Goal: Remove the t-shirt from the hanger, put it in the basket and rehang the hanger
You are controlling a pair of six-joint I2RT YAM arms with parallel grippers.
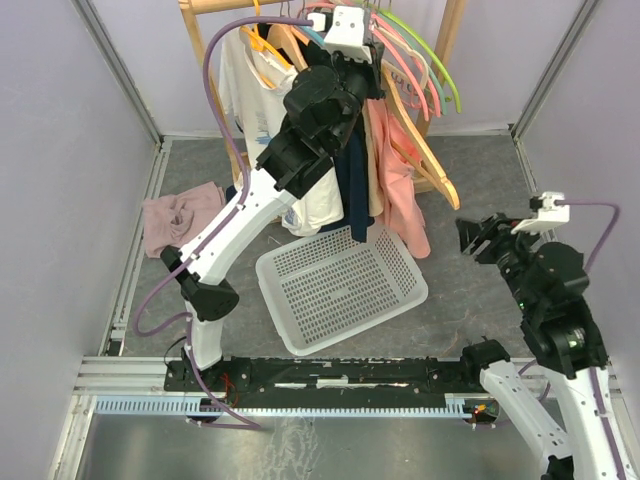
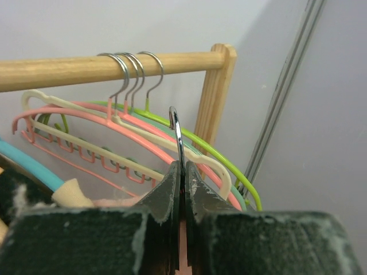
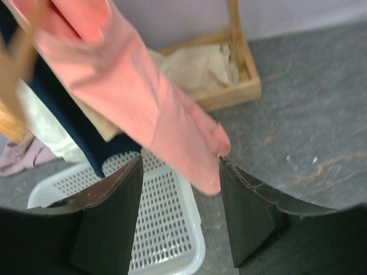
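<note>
A pink t-shirt [image 1: 400, 185] hangs at the rack on a wooden hanger [image 1: 428, 152], its hem reaching down to the basket's far corner. My left gripper [image 2: 183, 171] is up at the rack, shut on the thin metal hook [image 2: 176, 129] of a hanger. That hook stands just below the wooden rail [image 2: 86, 69], off it. My right gripper [image 3: 180, 163] is open out to the right of the rack [image 1: 472, 238]. The pink t-shirt's [image 3: 143, 97] lower edge hangs just beyond its fingertips, with nothing between the jaws.
A white perforated basket [image 1: 275, 300] sits on the floor under the clothes. Several plastic hangers [image 2: 132, 123] hang on the rail, and a navy garment [image 1: 355, 190] and a white shirt [image 1: 245, 90] hang beside the pink one. A crumpled pink cloth [image 1: 180, 215] lies at left.
</note>
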